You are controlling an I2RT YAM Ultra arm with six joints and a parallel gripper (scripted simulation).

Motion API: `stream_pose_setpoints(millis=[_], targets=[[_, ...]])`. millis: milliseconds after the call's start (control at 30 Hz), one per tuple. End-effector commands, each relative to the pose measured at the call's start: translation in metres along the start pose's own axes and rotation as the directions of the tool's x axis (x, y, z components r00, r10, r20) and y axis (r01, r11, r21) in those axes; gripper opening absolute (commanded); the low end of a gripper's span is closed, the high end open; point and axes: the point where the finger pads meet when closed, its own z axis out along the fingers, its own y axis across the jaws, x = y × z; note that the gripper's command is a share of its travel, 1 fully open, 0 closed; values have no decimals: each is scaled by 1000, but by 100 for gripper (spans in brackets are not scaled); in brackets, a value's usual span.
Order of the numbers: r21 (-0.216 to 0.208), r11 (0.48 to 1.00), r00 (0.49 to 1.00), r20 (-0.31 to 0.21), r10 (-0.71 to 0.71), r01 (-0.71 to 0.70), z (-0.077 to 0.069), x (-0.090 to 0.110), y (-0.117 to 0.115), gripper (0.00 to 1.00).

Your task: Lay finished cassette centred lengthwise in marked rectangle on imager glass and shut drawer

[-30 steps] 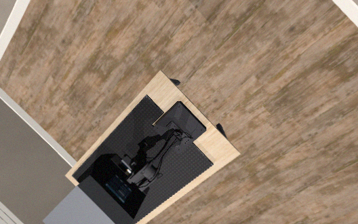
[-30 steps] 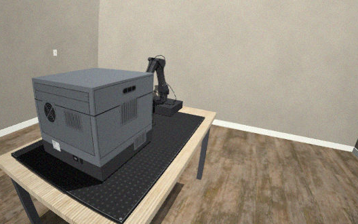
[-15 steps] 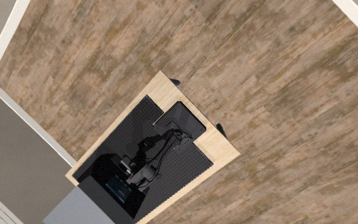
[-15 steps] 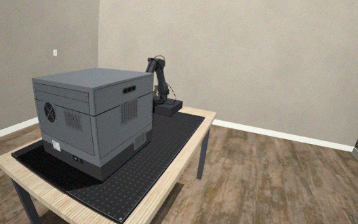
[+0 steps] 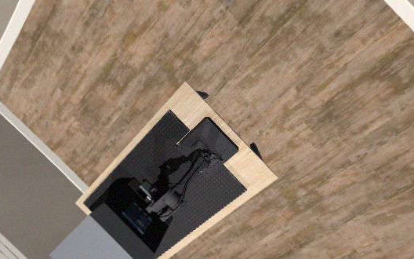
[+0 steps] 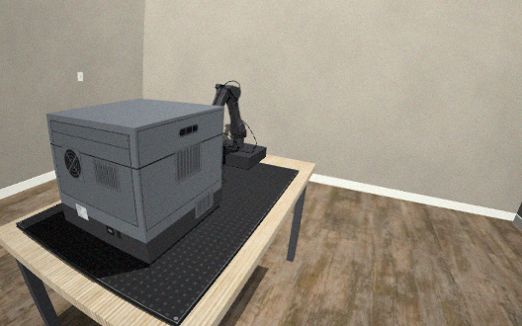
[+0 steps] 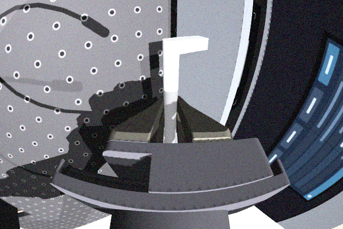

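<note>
In the wrist view my gripper is shut on the finished cassette FINISHED, a thin white plate seen edge-on with a short tab pointing right at its far end. Beyond it lies a pale grey panel with a white rim, part of the gel imager IM's drawer; I cannot tell if the cassette touches it. IM's blue front panel curves along the right. From above, my arm reaches from its base to the dark drawer area in front of IM. In the side view IM hides the gripper.
The black perforated mat lies left of the cassette, with cable shadows on it. The arm's base sits at the table's far end. The wooden table edge runs close to the base.
</note>
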Motion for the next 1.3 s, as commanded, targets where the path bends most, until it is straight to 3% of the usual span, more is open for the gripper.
stream_pose_setpoints(millis=[0, 467, 500, 600, 633, 700, 767, 1100, 1267], targets=[[41, 999, 1000, 17, 1, -2, 0, -6, -17, 0], [41, 999, 1000, 17, 1, -2, 0, -6, -17, 0], [48, 999, 1000, 18, 2, -3, 1, -6, -3, 0], [122, 992, 1000, 18, 2, -4, 7, -6, -1, 0], [122, 992, 1000, 19, 2, -4, 7, -6, -2, 0], [123, 992, 1000, 19, 1, -3, 9, -7, -4, 0], [165, 986, 1000, 19, -1, -2, 8, -7, -27, 0], [165, 986, 1000, 17, -1, -2, 14, -7, -36, 0], [140, 990, 1000, 16, 1, -3, 19, -6, -35, 0]])
